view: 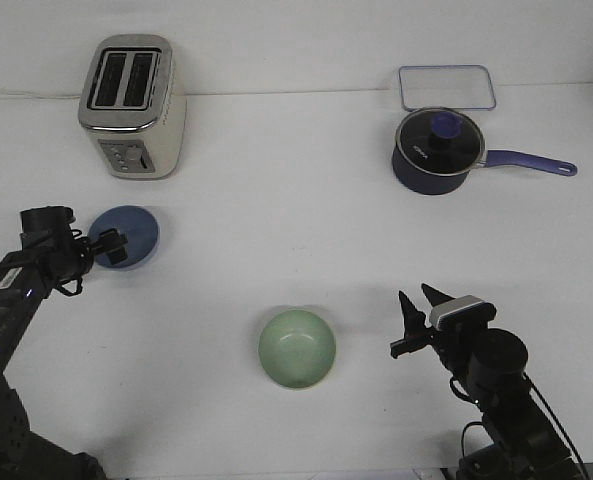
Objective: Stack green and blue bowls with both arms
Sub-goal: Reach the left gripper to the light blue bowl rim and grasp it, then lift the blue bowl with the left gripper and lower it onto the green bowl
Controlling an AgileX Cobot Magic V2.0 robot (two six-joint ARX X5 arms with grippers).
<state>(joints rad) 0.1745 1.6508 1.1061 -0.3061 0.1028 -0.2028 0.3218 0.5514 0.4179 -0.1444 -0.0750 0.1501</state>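
Note:
The blue bowl (131,232) is at the left of the table, upright with its opening facing up. My left gripper (110,246) is open around its near-left rim and is closing on it. The pale green bowl (297,348) stands upright on the table at the front centre. My right gripper (420,303) is open and empty, with its fingers pointing out nearly level. It is a short way to the right of the green bowl and not touching it.
A silver toaster (131,105) stands at the back left. A dark navy saucepan (438,150) with a lid and a purple handle stands at the back right. A clear rectangular tray (446,88) lies behind it.

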